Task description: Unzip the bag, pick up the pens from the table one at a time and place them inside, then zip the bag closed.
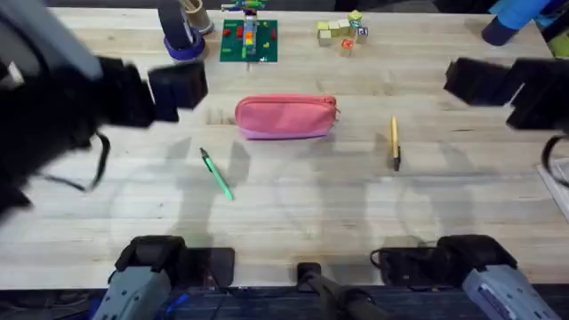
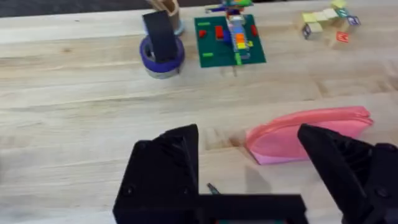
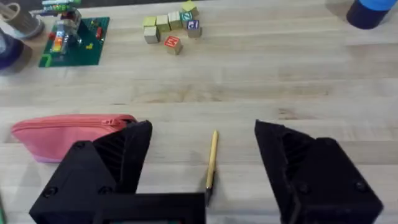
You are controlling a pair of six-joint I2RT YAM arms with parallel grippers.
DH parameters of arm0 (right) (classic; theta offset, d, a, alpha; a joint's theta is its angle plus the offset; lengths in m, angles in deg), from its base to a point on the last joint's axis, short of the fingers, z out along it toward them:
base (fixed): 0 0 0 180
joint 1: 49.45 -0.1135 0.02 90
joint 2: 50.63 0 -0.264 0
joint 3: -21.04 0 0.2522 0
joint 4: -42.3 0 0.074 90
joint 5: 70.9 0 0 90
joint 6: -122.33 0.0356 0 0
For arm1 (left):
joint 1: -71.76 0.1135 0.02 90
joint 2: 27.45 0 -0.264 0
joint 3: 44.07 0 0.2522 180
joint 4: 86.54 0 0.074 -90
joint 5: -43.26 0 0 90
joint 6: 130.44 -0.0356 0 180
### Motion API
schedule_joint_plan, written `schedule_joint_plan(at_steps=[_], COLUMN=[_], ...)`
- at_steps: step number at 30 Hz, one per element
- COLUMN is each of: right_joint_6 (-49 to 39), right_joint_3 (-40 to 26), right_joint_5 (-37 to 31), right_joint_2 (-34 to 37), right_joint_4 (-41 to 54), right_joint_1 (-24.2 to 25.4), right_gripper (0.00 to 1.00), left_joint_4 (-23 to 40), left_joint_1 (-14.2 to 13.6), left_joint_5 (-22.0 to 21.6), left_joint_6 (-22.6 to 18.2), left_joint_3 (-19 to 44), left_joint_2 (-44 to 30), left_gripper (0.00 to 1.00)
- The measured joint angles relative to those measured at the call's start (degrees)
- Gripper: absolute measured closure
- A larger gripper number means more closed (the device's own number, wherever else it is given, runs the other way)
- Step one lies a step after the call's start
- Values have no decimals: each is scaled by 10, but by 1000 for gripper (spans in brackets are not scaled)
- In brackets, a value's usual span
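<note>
The pink bag (image 1: pixel 284 117) lies zipped shut in the middle of the table (image 1: pixel 311 204), its zipper along the far edge. A green pen (image 1: pixel 216 173) rests in front of the bag's left end, and a yellow pen (image 1: pixel 395 142) with a dark tip lies to the bag's right. My left gripper (image 1: pixel 178 89) hovers high, left of the bag. In the left wrist view it (image 2: pixel 249 155) is open, with the bag (image 2: pixel 311 134) beyond its fingers. My right gripper (image 1: pixel 471 80) hangs to the right, open (image 3: pixel 202 155) high above the table.
Along the far edge stand a tan cup (image 1: pixel 182 40) with sticks, a green building-block plate (image 1: pixel 249 40), several small wooden blocks (image 1: pixel 342 34) and a blue object (image 1: pixel 511 22) in the right corner. Both arm bases sit at the near edge.
</note>
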Motion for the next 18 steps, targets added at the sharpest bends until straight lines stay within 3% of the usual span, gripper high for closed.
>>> schedule_joint_plan(at_steps=[6,13,16,18], right_joint_6=[0,0,0,0], right_joint_3=[-75,-80,-80,-80], right_joint_5=[0,0,0,0], right_joint_2=[70,81,81,81], right_joint_4=[46,49,49,48], right_joint_1=[0,0,0,0], right_gripper=[5,5,5,5], left_joint_4=[40,51,73,93], left_joint_1=[0,0,0,0], left_joint_5=[41,65,92,115], left_joint_6=[-6,-12,-51,-105], left_joint_3=[104,115,115,115], left_joint_2=[-101,-123,-123,-124], left_gripper=[7,7,7,8])
